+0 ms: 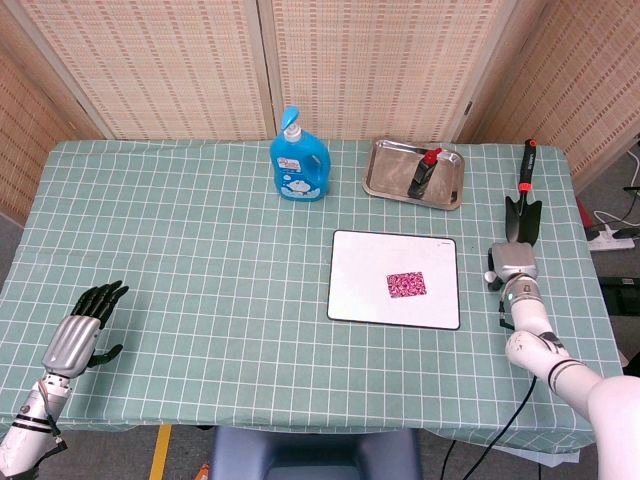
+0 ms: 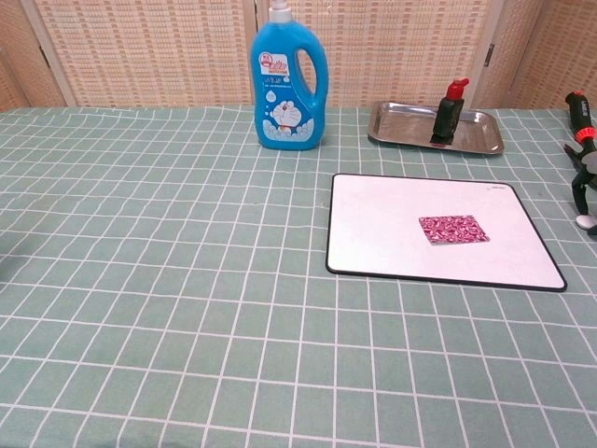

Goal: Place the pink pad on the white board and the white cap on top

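Note:
The pink patterned pad (image 1: 406, 284) (image 2: 453, 229) lies flat on the white board (image 1: 360, 290) (image 2: 382, 233), right of its middle. The small white cap (image 1: 489, 276) (image 2: 585, 221) sits on the tablecloth just right of the board. My right hand (image 1: 512, 262) hovers over the cap. Its silver back hides the fingers in the head view. In the chest view dark fingers (image 2: 580, 191) reach down to the cap at the frame's right edge, and whether they grip it is unclear. My left hand (image 1: 80, 325) hovers near the table's front left, fingers apart and holding nothing.
A blue detergent bottle (image 1: 298, 160) (image 2: 287, 79) stands at the back centre. A metal tray (image 1: 385, 178) (image 2: 476, 135) behind the board holds a dark bottle with a red top (image 1: 422, 172). A black trowel with a red-ringed handle (image 1: 522, 200) lies beyond my right hand.

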